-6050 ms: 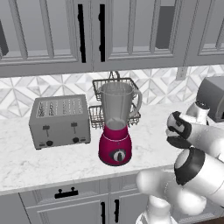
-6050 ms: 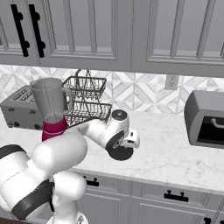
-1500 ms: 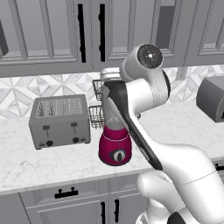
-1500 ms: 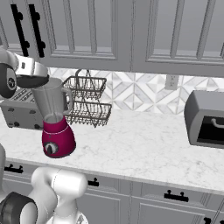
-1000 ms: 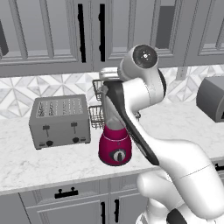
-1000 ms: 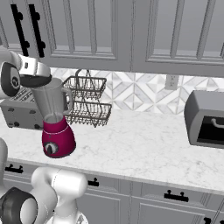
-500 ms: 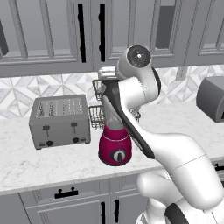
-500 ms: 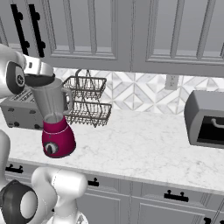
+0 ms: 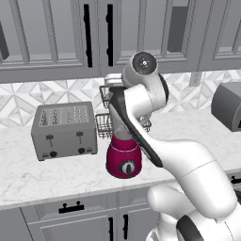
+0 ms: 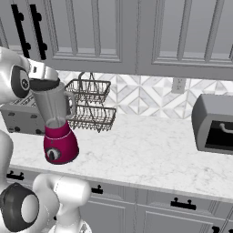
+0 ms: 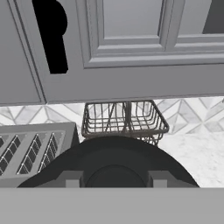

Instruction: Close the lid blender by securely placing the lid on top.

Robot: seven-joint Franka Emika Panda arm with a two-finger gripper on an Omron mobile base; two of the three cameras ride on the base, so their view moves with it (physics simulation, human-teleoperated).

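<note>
My gripper [image 10: 43, 82] is clamped on the black lid [image 11: 109, 164], held flat at the mouth of the blender [image 10: 57, 129]; whether the lid is fully seated on the jar I cannot tell; the blender stands on the marble counter [image 10: 150, 152], the grey four-slot toaster [image 9: 63, 129] just beside it, the two-tier wire basket [image 10: 91, 107] close behind it against the patterned backsplash.
</note>
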